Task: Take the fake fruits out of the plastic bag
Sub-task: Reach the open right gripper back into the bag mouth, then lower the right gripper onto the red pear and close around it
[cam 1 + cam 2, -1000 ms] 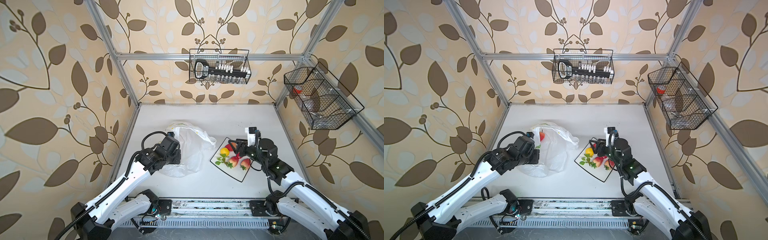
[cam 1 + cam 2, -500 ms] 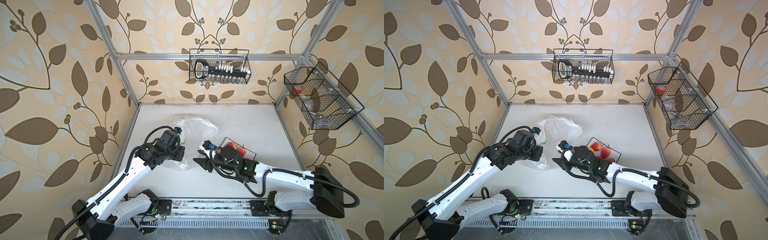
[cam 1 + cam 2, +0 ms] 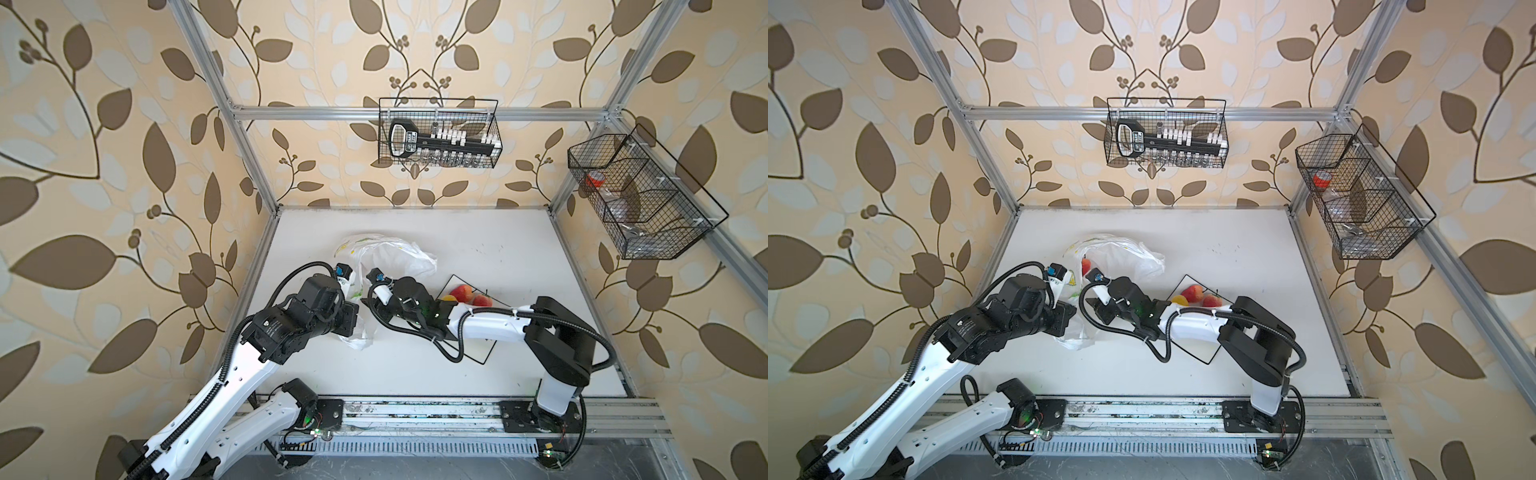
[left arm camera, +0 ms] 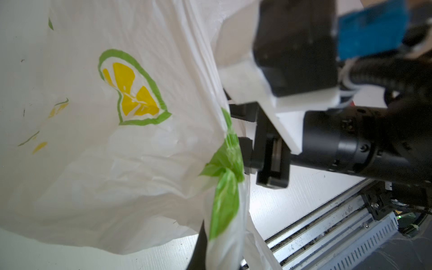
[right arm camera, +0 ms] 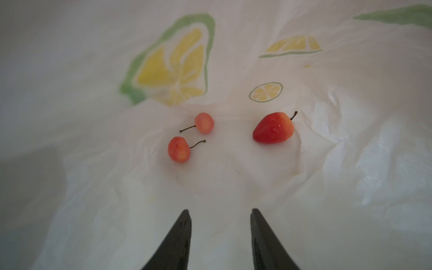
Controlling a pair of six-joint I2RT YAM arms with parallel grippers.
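Observation:
The plastic bag (image 3: pixel 392 257) (image 3: pixel 1121 255), white with lemon prints, lies at the table's middle left. My left gripper (image 3: pixel 358 322) (image 4: pixel 217 257) is shut on a bunched edge of it by its mouth. My right gripper (image 5: pixel 219 211) reaches across into the bag and is open with nothing between its fingers. Ahead of it on the bag's inner film lie three fake fruits: two small pinkish ones with stems (image 5: pixel 204 123) (image 5: pixel 178 149) and a larger red one (image 5: pixel 273 128). A red fruit (image 3: pixel 1086 266) shows through the mouth in a top view.
A square white plate with a black rim (image 3: pixel 476 351) (image 3: pixel 1200 352) lies right of the bag, partly under the right arm, holding reddish fruits (image 3: pixel 462 293) and a yellow one (image 3: pixel 448 297). Wire baskets (image 3: pixel 438 137) (image 3: pixel 640 199) hang on the back and right walls.
The right arm swung from above the plate leftwards into the bag's mouth, and its jaws narrowed. The left gripper kept its hold and pulled the bag's edge a little forward.

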